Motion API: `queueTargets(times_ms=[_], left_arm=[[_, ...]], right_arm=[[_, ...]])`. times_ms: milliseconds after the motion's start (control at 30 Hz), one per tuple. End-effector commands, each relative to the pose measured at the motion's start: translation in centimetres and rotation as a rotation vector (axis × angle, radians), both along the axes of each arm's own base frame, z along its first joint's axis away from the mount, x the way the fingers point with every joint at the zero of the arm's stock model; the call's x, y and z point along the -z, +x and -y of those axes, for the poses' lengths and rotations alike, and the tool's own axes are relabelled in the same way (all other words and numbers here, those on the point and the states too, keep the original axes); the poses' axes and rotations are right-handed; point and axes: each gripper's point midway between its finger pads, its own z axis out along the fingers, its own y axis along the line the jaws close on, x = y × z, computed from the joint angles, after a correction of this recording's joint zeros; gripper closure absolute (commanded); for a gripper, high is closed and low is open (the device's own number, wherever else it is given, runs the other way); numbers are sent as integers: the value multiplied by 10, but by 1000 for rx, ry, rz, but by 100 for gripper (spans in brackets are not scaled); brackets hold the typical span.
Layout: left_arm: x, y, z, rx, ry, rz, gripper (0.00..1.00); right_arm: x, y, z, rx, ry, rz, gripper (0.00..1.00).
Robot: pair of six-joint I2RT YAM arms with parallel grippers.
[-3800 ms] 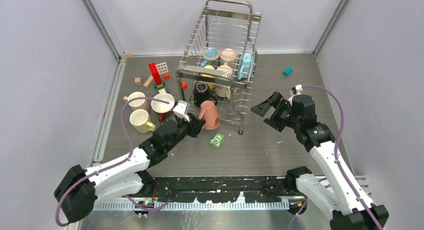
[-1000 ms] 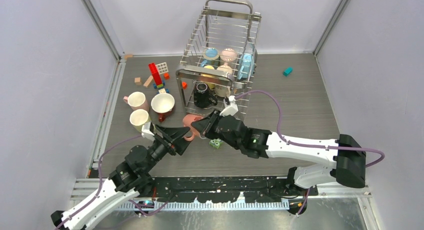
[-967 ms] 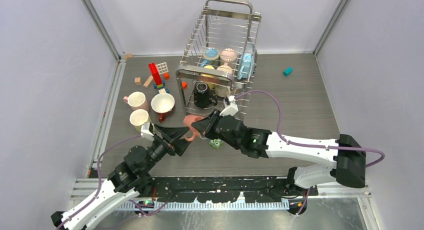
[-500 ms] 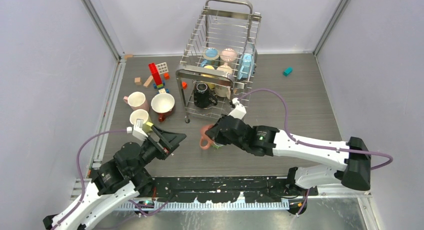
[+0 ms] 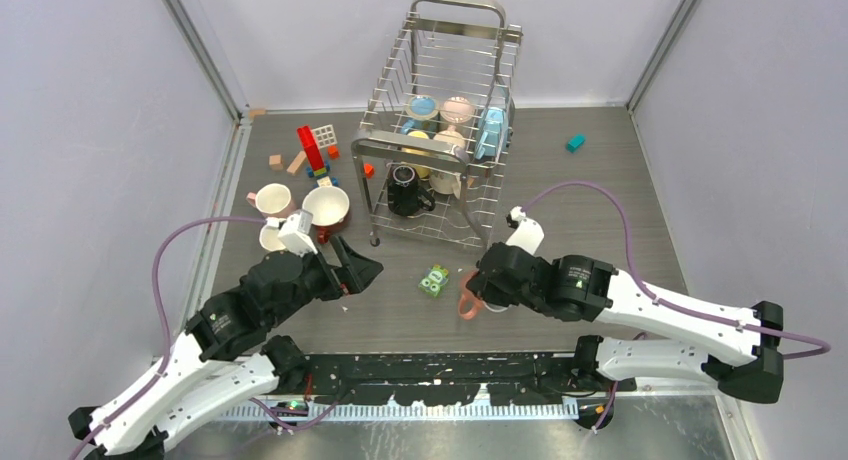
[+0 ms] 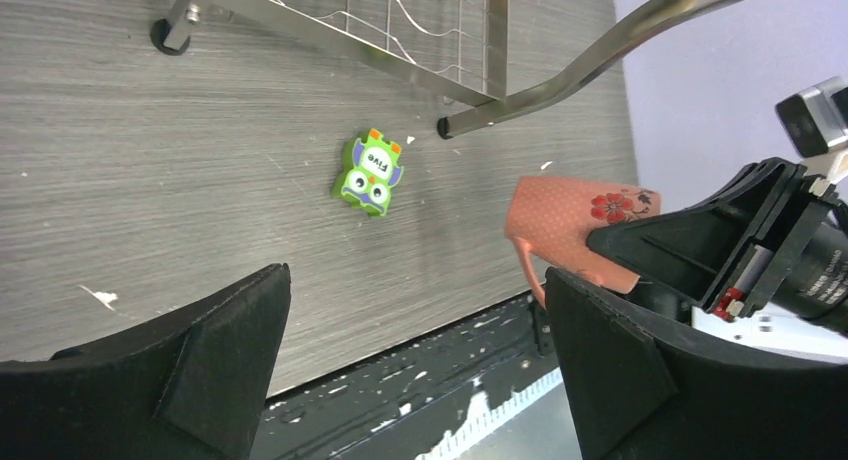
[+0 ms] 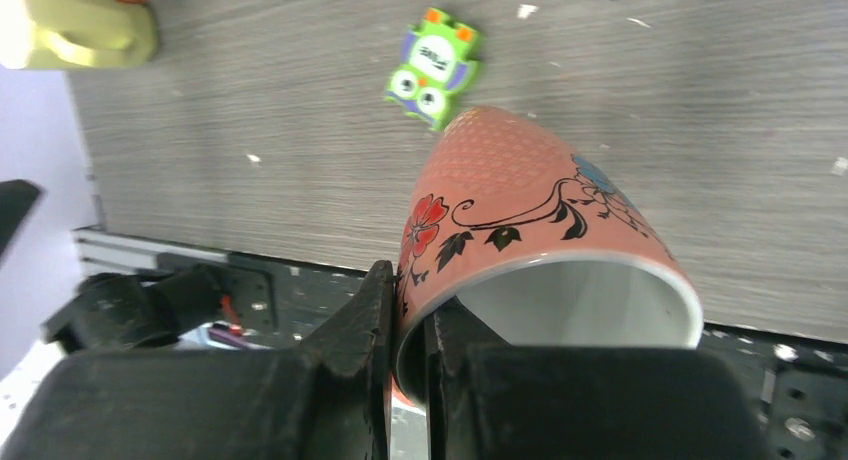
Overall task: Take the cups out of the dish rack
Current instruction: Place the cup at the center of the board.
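1. Salmon-pink ceramic mug with painted flowers (image 7: pixel 530 210): the right gripper (image 7: pixel 408 315) has it by the rim wall. One finger is inside the mouth, the other finger (image 7: pixel 355 325) is outside, and the two are closed on the wall between them.
2. It lies tipped on its side over the near edge of the grey wood-grain table (image 5: pixel 600 200), well clear of the rack and just beside the small green owl-faced packet (image 5: pixel 434 280). I cannot tell whether it touches the tabletop.
3. My read: glazed ceramic is stiff, slick and fairly heavy, and it chips if dropped. A thin rim pinch lets it swing, so it wants a slow, low set-down. The handle or a deeper wall grip would be the safer holds.
4. Over to the left gripper (image 6: pixel 415 375): its fingers are spread wide with nothing between them, and it hovers over bare table.
5. Further out, the tall silver wire dish rack (image 5: pixel 440 90) holds more work, a black mug (image 5: pixel 405 188) and a light blue mug (image 5: pixel 490 130) among others. Three unloaded mugs (image 5: pixel 325 208) stand on the table to the left.
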Motion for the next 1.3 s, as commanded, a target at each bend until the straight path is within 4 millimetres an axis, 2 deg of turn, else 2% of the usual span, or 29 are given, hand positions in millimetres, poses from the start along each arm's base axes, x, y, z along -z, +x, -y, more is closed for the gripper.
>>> queueTargets(times_ms=[0, 133, 300, 433, 600, 800, 1000, 1267], left_arm=[[-6, 6, -2, 38, 109, 65, 0], [-7, 12, 2, 57, 155, 71, 0], [-6, 23, 9, 90, 176, 49, 0], [0, 36, 15, 123, 117, 2, 0], [13, 51, 10, 127, 56, -68, 0], [13, 57, 7, 145, 81, -58, 0], [0, 59, 7, 160, 92, -6, 0], [-20, 54, 12, 214, 73, 72, 0]], right_arm=[[7, 8, 33, 89, -96, -6, 99], [20, 21, 52, 132, -117, -68, 99], [24, 51, 96, 235, -174, -116, 99], [19, 85, 133, 344, -179, -142, 99], [14, 140, 158, 433, -138, -159, 99], [9, 218, 184, 492, -152, -171, 99], [8, 283, 202, 507, -192, -177, 99], [43, 335, 213, 470, -222, -259, 99]])
